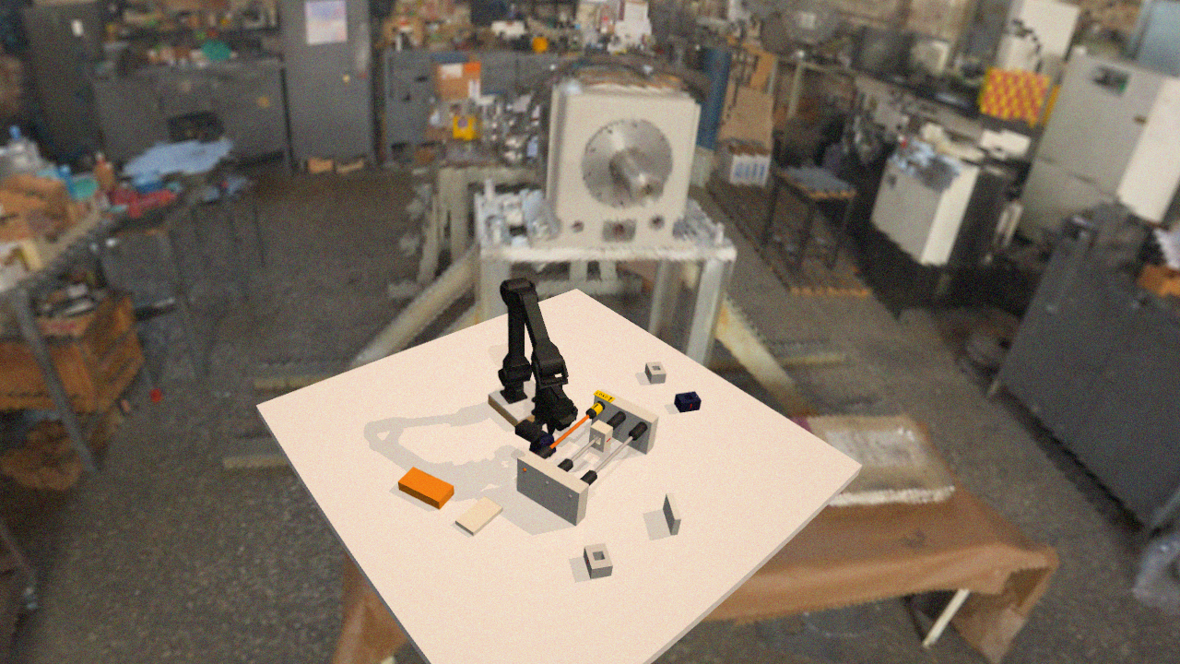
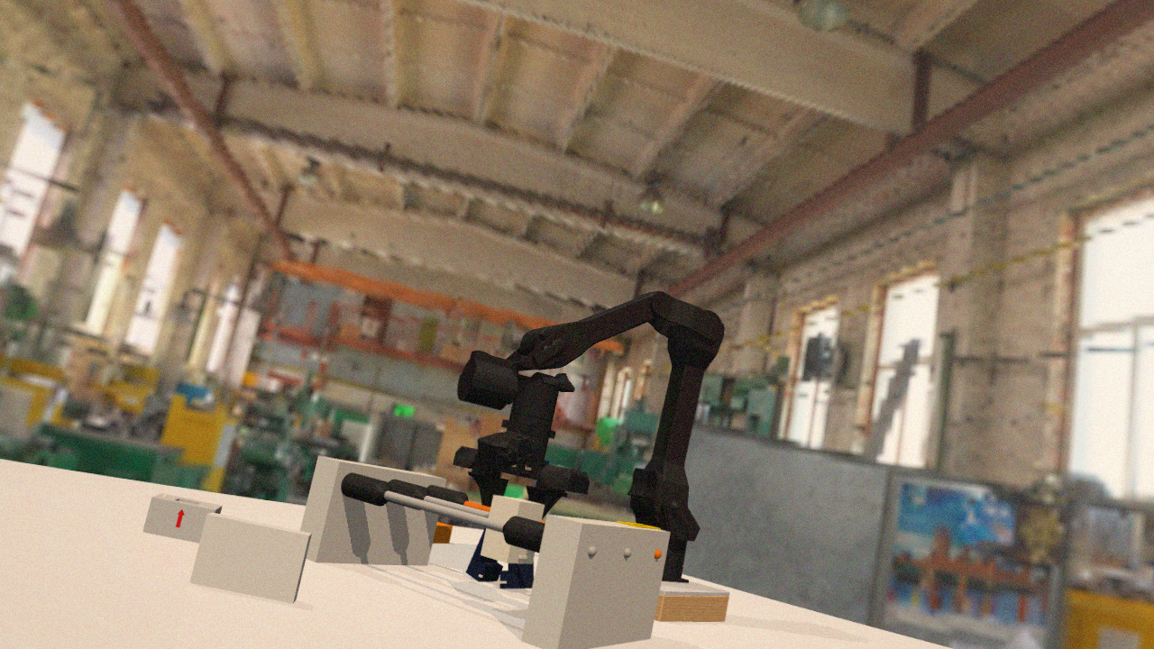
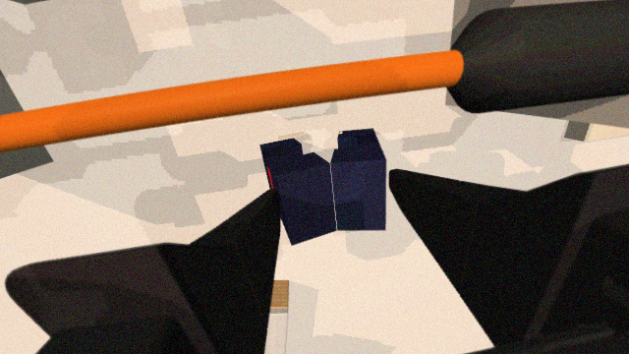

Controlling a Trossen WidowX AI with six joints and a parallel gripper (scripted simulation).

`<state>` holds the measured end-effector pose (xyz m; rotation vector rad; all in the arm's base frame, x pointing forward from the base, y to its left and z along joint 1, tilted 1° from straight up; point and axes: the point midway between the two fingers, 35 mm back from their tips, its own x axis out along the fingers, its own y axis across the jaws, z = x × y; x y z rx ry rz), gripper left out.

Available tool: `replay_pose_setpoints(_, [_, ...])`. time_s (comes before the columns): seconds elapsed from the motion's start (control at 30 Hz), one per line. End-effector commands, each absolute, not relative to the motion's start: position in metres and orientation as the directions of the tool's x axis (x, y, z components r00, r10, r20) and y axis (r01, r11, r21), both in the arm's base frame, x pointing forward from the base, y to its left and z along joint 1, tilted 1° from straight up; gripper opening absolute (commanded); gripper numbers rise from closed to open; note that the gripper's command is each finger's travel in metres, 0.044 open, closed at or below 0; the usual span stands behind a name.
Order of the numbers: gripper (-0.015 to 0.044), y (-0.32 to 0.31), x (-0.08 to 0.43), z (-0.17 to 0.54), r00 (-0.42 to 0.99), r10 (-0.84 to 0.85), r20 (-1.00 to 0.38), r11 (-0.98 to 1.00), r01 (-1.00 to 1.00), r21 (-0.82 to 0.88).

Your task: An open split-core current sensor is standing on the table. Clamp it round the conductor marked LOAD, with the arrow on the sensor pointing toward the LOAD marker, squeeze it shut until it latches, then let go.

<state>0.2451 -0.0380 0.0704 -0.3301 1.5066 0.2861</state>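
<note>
The open split-core sensor [image 3: 310, 202] [image 2: 484, 565] is dark blue and stands on the table with its two halves spread at the top. A sliver of red mark shows on its left face in the wrist view. My gripper [image 3: 333, 188] [image 2: 520, 509] is partly open, fingers pointing down around the sensor. The left fingertip overlaps the sensor's left side in view; a small gap shows at the right. Whether it touches is unclear. The orange conductor [image 3: 246, 99] [image 1: 571, 432] runs beside the sensor, outside it. The yellow LOAD marker [image 1: 604, 396] [image 2: 639, 525] tops the far end block.
A white sensor [image 1: 600, 435] [image 2: 510, 530] sits round the middle grey conductor. The near end block [image 1: 548, 491] stands close to the gripper. Around lie a closed dark blue sensor [image 1: 687, 402], grey sensors [image 1: 597, 563] [image 1: 654, 374], an upright plate [image 1: 672, 514] and an orange block [image 1: 425, 489].
</note>
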Motion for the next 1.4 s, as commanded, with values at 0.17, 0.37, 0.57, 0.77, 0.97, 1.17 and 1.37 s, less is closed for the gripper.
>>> replay_pose_setpoints(0.17, [0.02, -0.038, 0.245, 0.071, 0.046, -0.02, -0.999, 0.923, -0.384, -0.036])
replay_pose_setpoints(0.37, [0.0043, -0.038, 0.248, 0.091, 0.046, -0.019, -0.999, 0.922, -0.385, -0.035])
replay_pose_setpoints(0.57, [0.0, -0.038, 0.25, 0.119, 0.045, -0.018, -0.999, 0.922, -0.385, -0.034])
replay_pose_setpoints(0.77, [0.0, -0.037, 0.248, 0.148, 0.043, -0.017, -0.999, 0.922, -0.386, -0.032])
replay_pose_setpoints(0.97, [0.0, -0.036, 0.243, 0.176, 0.041, -0.016, -0.999, 0.922, -0.387, -0.031])
replay_pose_setpoints(1.17, [0.0, -0.035, 0.238, 0.193, 0.04, -0.016, -0.999, 0.921, -0.388, -0.03])
replay_pose_setpoints(1.37, [0.0, -0.034, 0.242, 0.192, 0.041, -0.015, -0.999, 0.866, -0.499, -0.034])
